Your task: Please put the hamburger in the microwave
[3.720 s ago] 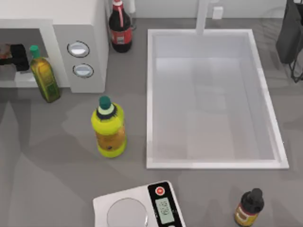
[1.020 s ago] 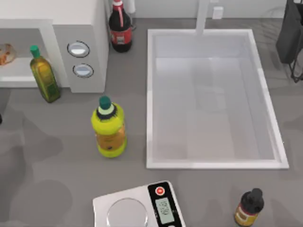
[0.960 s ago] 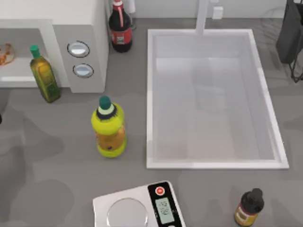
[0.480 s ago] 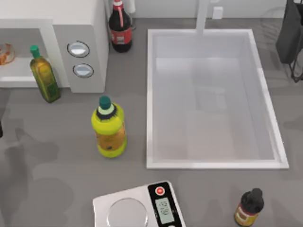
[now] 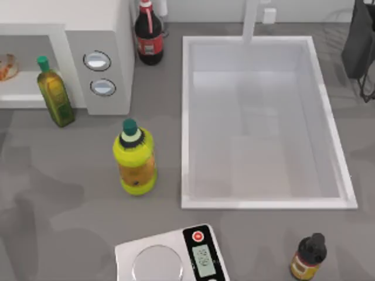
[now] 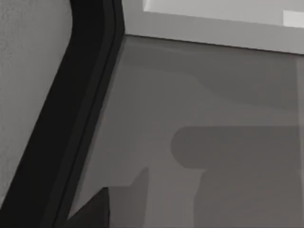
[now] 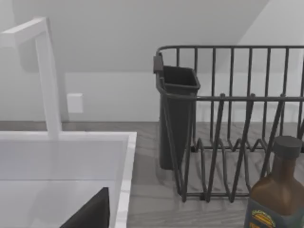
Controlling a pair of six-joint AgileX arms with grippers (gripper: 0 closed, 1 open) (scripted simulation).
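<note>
a yellow bottle (image 5: pixel 135 161) with a green cap stands on the grey counter (image 5: pixel 64 199), left of the white sink (image 5: pixel 261 199). an olive oil bottle (image 5: pixel 54 93) stands further left. a cola bottle (image 5: pixel 149 35) stands at the back. a white scale (image 5: pixel 170 254) lies at the front edge, a small brown bottle (image 5: pixel 308 257) to its right. a dark dish rack (image 7: pixel 237 123) stands beside the sink, behind that brown bottle.

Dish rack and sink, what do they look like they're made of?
Dish rack: dark thin bars bent into loops, looks like coated metal wire, matte. Sink: white, smooth, faintly glossy basin with a thick squared rim, could be ceramic or enamel; a render leaves it open.
</note>
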